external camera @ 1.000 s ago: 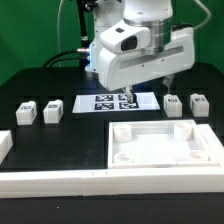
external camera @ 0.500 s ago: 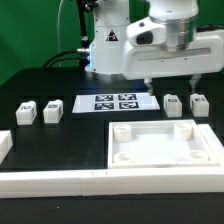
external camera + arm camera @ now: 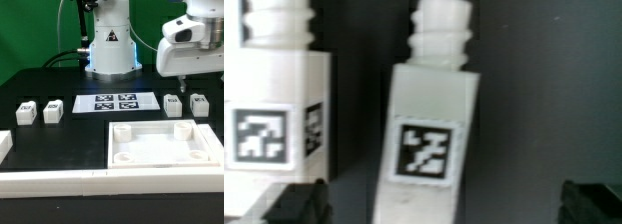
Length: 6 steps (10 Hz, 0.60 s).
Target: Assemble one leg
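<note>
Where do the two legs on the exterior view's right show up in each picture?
Exterior view: the legs stand at its right, below the gripper, beside the marker board.
Wrist view: both legs fill the frame, one between the fingertips.
Shared landmark: their black-and-white tags.

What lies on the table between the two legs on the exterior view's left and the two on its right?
The marker board, lying flat between the left legs and the right legs; the exterior view shows it.
</note>
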Motion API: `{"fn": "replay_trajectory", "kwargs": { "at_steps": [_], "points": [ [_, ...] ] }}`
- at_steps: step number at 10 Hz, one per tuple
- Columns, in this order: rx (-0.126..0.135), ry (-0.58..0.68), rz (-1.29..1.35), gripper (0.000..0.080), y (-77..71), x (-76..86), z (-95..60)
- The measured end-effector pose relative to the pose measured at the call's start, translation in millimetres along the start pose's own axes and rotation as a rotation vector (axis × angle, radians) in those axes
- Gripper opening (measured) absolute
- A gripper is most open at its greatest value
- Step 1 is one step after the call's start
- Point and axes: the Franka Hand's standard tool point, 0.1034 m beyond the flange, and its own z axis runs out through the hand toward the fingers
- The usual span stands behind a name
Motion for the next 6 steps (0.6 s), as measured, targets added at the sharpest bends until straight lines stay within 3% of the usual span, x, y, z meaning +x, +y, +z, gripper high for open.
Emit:
{"fn": "replay_trajectory", "kwargs": {
  "at_steps": [2, 3, 6],
  "points": [
    [-0.001, -0.030, -0.001, 0.0649, 4.9, 1.4, -1.2],
    [-0.015, -0.086, -0.011, 0.0649, 7.3, -4.2, 0.0],
    [-0.052, -0.402, -0.004, 0.0649, 11.2, -12.8, -1.3]
  ]
}}
